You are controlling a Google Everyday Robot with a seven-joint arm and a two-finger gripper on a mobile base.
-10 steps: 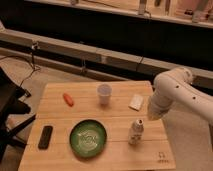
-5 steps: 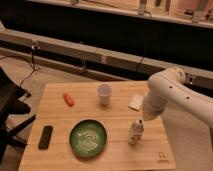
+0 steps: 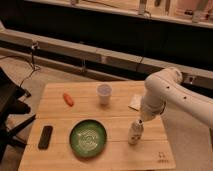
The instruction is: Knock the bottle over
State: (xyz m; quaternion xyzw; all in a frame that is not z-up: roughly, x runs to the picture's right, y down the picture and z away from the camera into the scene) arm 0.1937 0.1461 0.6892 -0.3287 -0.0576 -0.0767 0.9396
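On the wooden table (image 3: 116, 156), the green plate (image 3: 88, 138) lies nearest, left of the bottle (image 3: 135, 133), which stands upright as before. The gripper (image 3: 140, 122), fingers pressed together, has swung in leftward over the last second and now sits right at the bottle's cap. Farther back stands the cup (image 3: 104, 93), with the carrot (image 3: 68, 99) to its left.

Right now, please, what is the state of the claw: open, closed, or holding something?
Claw: closed, holding nothing visible, at the top of the upright bottle.
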